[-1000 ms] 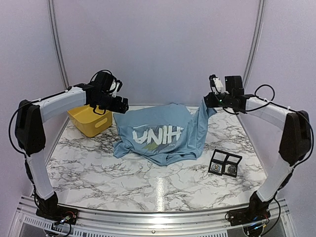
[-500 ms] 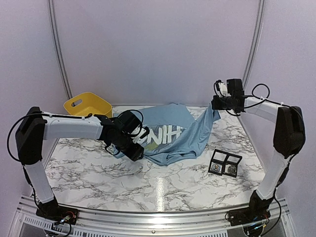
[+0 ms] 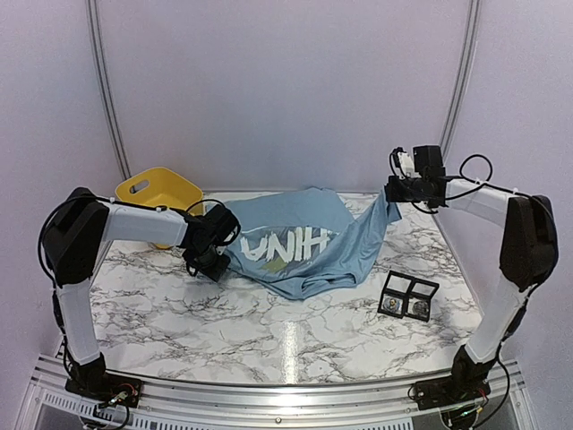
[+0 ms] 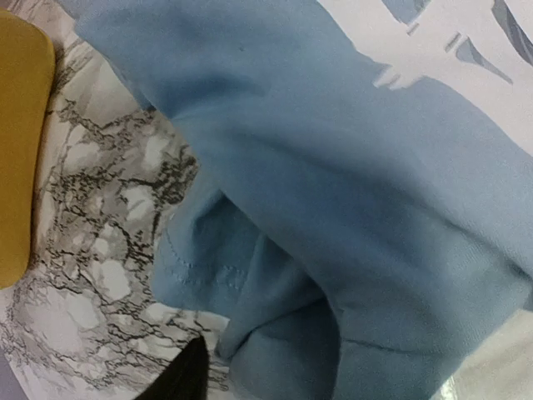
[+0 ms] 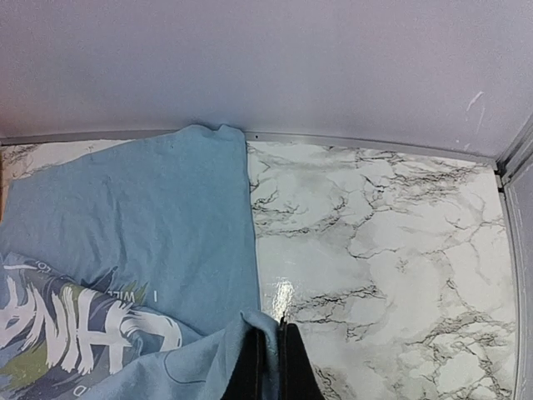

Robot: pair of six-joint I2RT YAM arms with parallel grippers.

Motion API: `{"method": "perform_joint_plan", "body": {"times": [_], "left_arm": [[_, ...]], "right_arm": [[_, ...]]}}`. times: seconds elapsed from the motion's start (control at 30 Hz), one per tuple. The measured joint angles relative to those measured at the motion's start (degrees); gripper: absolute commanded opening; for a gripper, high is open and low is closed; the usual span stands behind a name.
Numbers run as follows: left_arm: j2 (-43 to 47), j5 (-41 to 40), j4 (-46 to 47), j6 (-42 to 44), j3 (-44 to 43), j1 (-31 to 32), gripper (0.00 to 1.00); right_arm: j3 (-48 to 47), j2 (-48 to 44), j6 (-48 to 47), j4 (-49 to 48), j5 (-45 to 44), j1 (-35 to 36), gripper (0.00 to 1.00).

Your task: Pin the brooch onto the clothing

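The light blue clothing (image 3: 295,237) lies crumpled on the marble table, its white lettering facing up. My right gripper (image 3: 392,190) holds its right corner lifted off the table. In the right wrist view the cloth (image 5: 166,250) is pinched between that gripper's (image 5: 272,354) shut fingers. My left gripper (image 3: 212,262) is low at the shirt's left edge. There, one black fingertip (image 4: 185,375) shows beside a fold of blue cloth (image 4: 333,208), and the other is hidden. A black four-compartment case (image 3: 410,296) holds two small round pieces that look like brooches.
A yellow bin (image 3: 152,192) stands at the back left, just behind my left arm, and its wall (image 4: 17,150) shows in the left wrist view. The enclosure's walls close in the table at the back and on both sides.
My left arm swung down from above the yellow bin to the shirt's left edge, and its jaws narrowed. The right gripper kept its hold on the lifted corner, shifting slightly back.
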State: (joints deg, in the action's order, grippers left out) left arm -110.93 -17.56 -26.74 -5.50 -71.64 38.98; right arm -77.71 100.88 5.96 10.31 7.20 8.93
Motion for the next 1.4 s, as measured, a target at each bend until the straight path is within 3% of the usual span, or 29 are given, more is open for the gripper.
{"method": "perform_joint_plan", "body": {"times": [0.03,0.27,0.57,0.77,1.0,1.2,1.23,1.3,1.33,1.37,1.4], "left_arm": [[-0.66,-0.74,0.35,0.28,-0.74,-0.57,0.00],[1.88,-2.49,0.94,1.53,0.39,-1.36,0.00],[36.61,-3.32,-6.16,-2.69,4.48,-2.19,0.00],[48.09,-0.92,-12.39,-10.67,11.50,-2.21,0.00],[44.13,-0.98,-15.50,-11.61,14.56,-5.11,0.00],[26.47,-3.02,-8.92,-7.67,6.88,-12.92,0.00],[23.12,-3.34,-7.65,-7.13,4.68,-13.73,0.09],[16.83,-4.22,-5.14,-6.32,0.13,-14.80,0.51],[14.16,-4.70,-4.13,-5.64,-1.86,-15.06,0.67],[12.20,-5.07,-3.39,-5.42,-3.32,-15.12,0.78],[10.34,-5.25,-2.69,-5.16,-4.74,-15.19,0.82]], "right_arm": [[0.00,-0.35,0.00,-0.04,0.11,0.00,0.00],[-0.70,-3.32,-0.63,1.84,0.52,0.00,0.00],[-5.75,-14.67,-3.15,13.86,8.44,0.46,0.00],[-2.10,-24.72,-3.19,22.36,15.04,6.08,0.00],[3.93,-20.52,-2.84,27.78,15.76,11.19,0.00],[-3.32,-7.06,-2.80,22.49,9.99,7.50,0.00],[-5.49,-3.89,-2.86,21.18,8.85,6.97,0.01],[-9.92,2.36,-2.99,19.30,6.60,6.14,0.23],[-11.89,5.40,-2.91,18.62,5.40,5.84,0.34],[-13.60,7.85,-2.67,18.53,4.24,5.55,0.41],[-15.69,10.56,-3.06,18.93,2.99,5.25,0.47]]}}
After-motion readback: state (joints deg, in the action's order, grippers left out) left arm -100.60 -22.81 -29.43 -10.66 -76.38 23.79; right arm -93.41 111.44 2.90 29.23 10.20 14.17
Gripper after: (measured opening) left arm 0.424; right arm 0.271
